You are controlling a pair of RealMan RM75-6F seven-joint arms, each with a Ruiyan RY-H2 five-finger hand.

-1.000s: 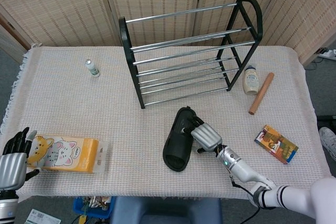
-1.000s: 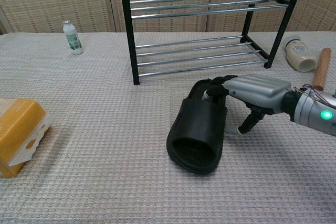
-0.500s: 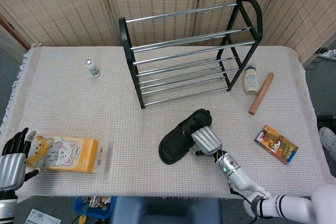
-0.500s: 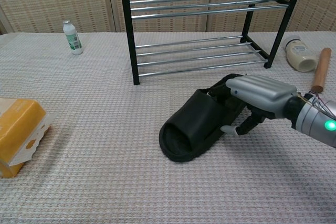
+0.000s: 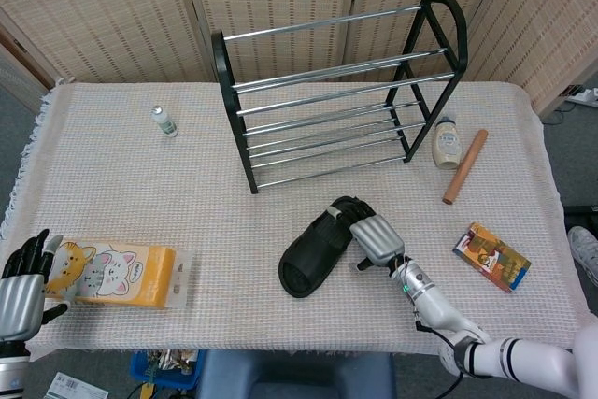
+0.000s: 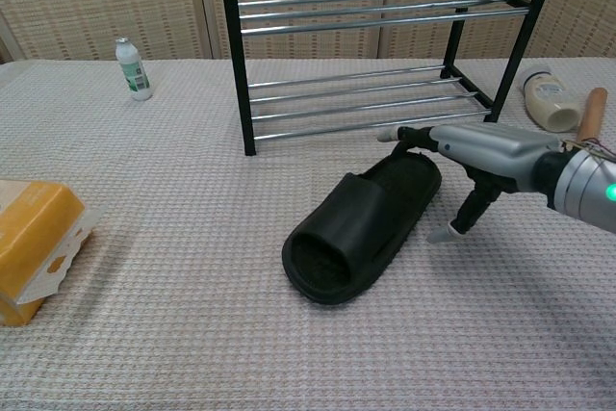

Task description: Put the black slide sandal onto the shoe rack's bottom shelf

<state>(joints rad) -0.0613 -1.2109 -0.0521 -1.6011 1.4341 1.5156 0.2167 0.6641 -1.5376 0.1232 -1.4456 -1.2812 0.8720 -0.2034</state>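
Right hand (image 6: 481, 156) open, fingers extended over heel of black slide sandal (image 6: 361, 226), holding nothing; sandal flat on table, angled toward shoe rack (image 6: 366, 108) bottom shelf; left hand (image 5: 21, 287) idle, open

Left hand (image 5: 21, 282) cut by head view's left edge, beside tissue pack (image 5: 117, 275); chest view crops that pack. Small bottle (image 6: 133, 69) label unreadable. Shoe rack (image 6: 375, 45) top cropped.
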